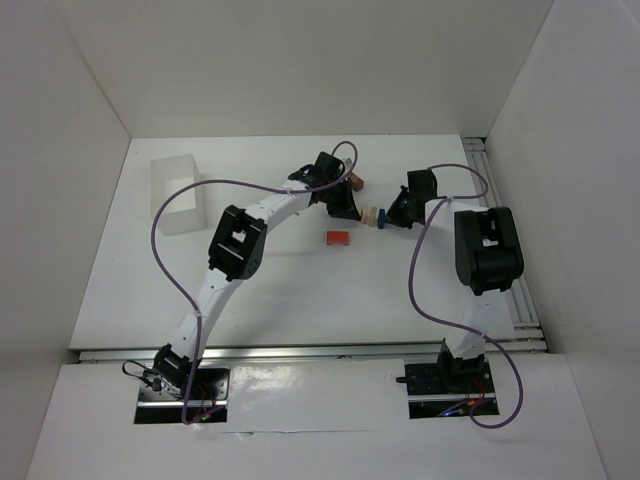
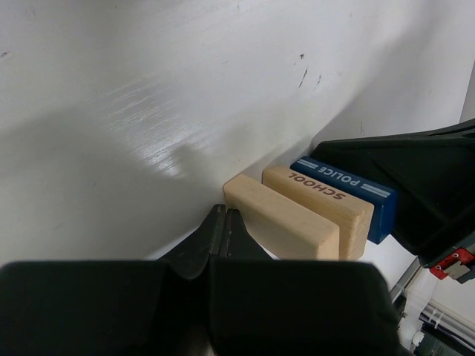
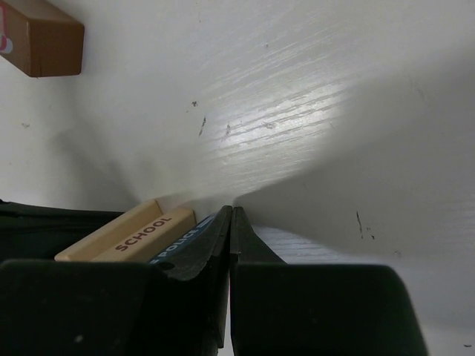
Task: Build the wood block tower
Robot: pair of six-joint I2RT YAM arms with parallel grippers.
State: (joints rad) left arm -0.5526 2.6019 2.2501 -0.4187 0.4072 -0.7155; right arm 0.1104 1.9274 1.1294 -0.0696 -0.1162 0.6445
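Note:
Three small blocks stand side by side in a row on the table: a plain pale block (image 2: 278, 219), a pale block marked SCHOOL (image 2: 319, 199) and a blue block marked POLICE (image 2: 345, 185). In the top view the row (image 1: 373, 216) sits between both grippers. My left gripper (image 2: 225, 215) is shut and empty, its tips beside the plain pale block. My right gripper (image 3: 230, 215) is shut and empty, its tips against the blue block (image 3: 178, 245). An orange-red block (image 1: 338, 237) lies just in front of the row. A brown block (image 3: 41, 37) lies behind it.
A translucent white tub (image 1: 178, 195) stands at the back left of the table. White walls close in the table on three sides. A metal rail (image 1: 500, 200) runs along the right edge.

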